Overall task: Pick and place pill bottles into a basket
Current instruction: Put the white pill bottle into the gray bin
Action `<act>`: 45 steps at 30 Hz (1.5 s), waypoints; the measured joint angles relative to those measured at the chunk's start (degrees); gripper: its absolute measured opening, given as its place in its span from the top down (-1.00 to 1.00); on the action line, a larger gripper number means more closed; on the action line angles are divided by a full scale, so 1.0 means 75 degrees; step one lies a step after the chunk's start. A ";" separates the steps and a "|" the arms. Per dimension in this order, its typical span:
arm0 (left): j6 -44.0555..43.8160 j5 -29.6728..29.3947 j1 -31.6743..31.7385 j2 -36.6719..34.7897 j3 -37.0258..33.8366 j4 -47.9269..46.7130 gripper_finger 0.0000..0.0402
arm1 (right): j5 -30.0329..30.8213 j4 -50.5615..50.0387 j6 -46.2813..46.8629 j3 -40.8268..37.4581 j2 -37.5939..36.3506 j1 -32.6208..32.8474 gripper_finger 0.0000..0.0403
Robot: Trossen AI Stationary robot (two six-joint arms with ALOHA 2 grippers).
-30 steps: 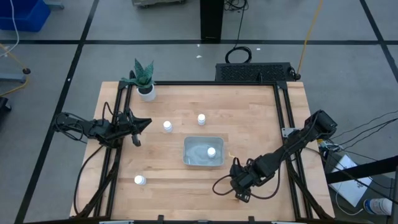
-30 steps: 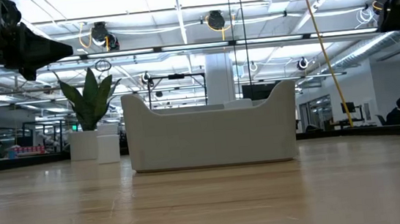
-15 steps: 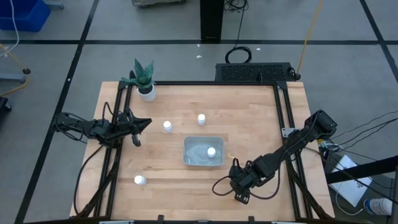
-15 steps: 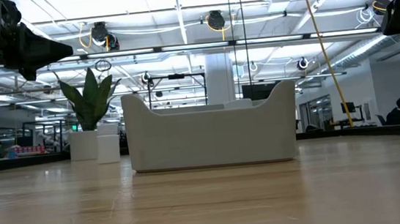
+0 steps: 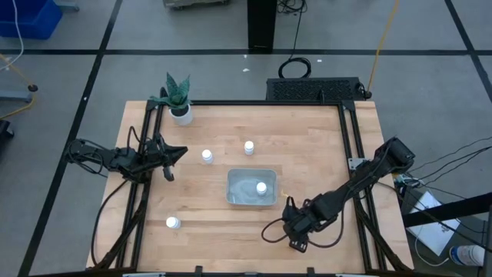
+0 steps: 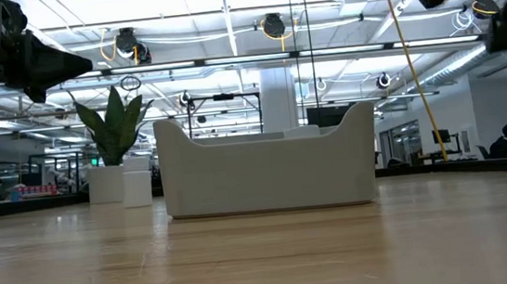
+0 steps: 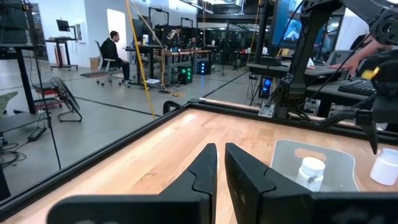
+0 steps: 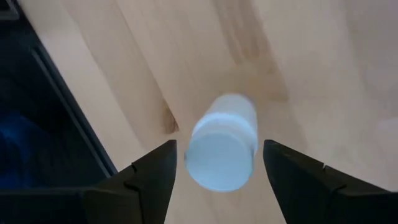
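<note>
Over the last second the right gripper [image 5: 295, 235] edges slightly lower at the surface's [image 5: 307, 146] near edge, fingers spread to either side of a pill bottle [image 8: 222, 149], not yet pinching it; grasping comes next. One bottle [image 5: 261, 188] stands in the basket [image 5: 240, 189]. The left gripper [image 5: 171, 159] waits, fingers pressed together.

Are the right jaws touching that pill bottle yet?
Apart. The right wrist view shows the right gripper open, with table showing between each finger and the pill bottle.
</note>
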 joint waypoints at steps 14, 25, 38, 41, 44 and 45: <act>-0.0010 0.0178 0.0000 0.0001 0.0000 -0.0036 0.81 | -0.0134 -0.0078 -0.0276 -0.0009 0.0208 -0.0064 -0.03; -0.0006 0.0178 0.0000 -0.0001 0.0000 -0.0029 0.81 | 0.0157 -0.0136 -0.0807 0.0003 0.0193 -0.0102 0.27; -0.0015 0.0178 0.0000 0.0001 0.0000 -0.0027 0.81 | 0.3071 0.0011 -0.1994 -0.0009 -0.0856 -0.0340 0.27; -0.0009 0.0178 0.0000 0.0002 0.0000 -0.0028 0.81 | 0.3666 0.0121 -0.2371 -0.0009 -0.1361 -0.0462 0.27; -0.0015 0.0178 0.0000 0.0001 0.0000 -0.0026 0.81 | 0.3908 0.0266 -0.2834 -0.0009 -0.1743 -0.0727 0.27; -0.0016 0.0178 0.0000 0.0002 0.0000 -0.0029 0.81 | 0.3887 0.0339 -0.2999 -0.0009 -0.1792 -0.0844 0.27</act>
